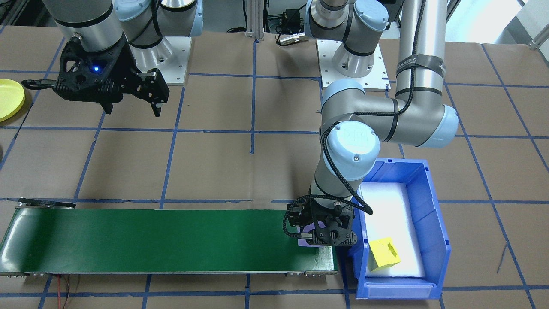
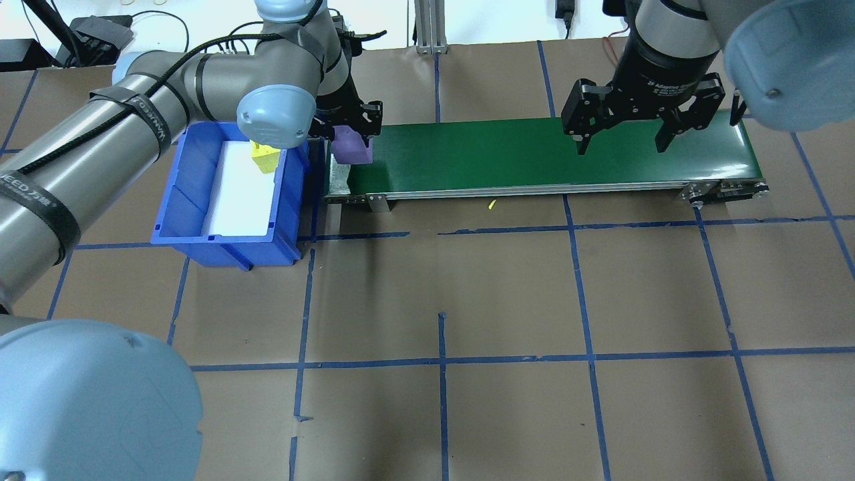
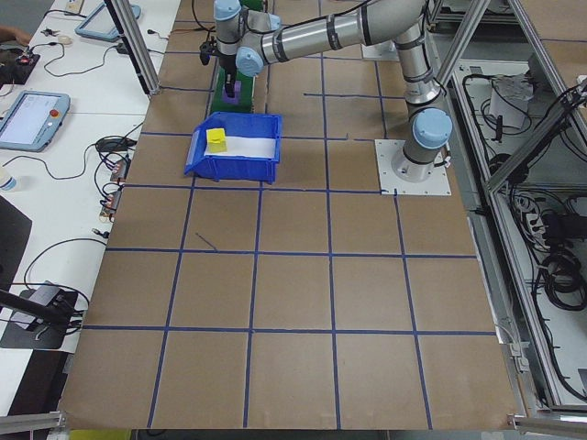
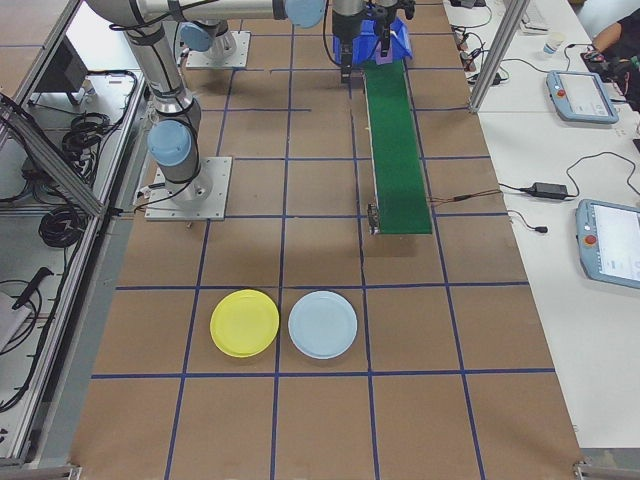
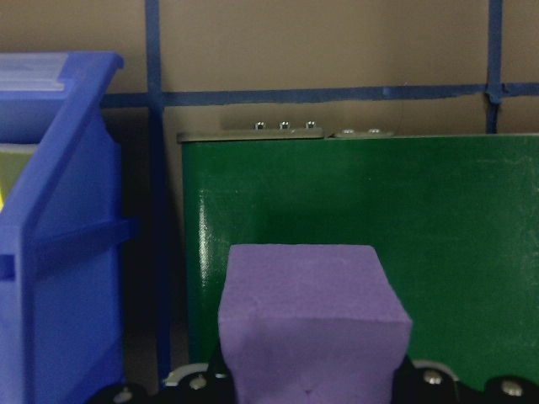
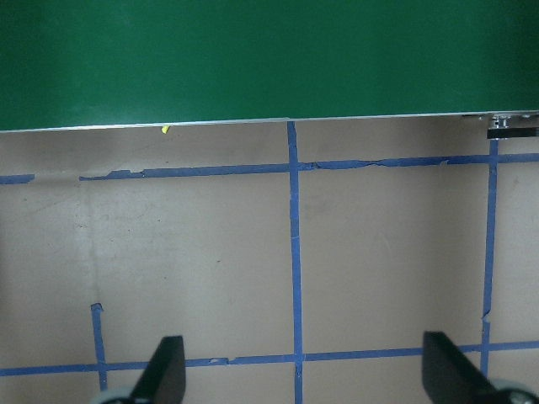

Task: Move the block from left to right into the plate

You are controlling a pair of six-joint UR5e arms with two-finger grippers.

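- Purple block [image 5: 310, 324] sits pinched in your left gripper [image 2: 347, 133] — over the green belt's [image 2: 534, 153] left end, upper left overhead.
- It stands square, flat face up; no long axis shows.
- Right gripper [image 2: 622, 137] hangs spread.

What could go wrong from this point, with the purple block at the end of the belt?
1. The purple block sits in the left gripper at the very end of the green belt, beside the blue bin; released off-centre, it might tip off.
2. The right gripper hangs open above the belt's far end and could mistime its grasp.
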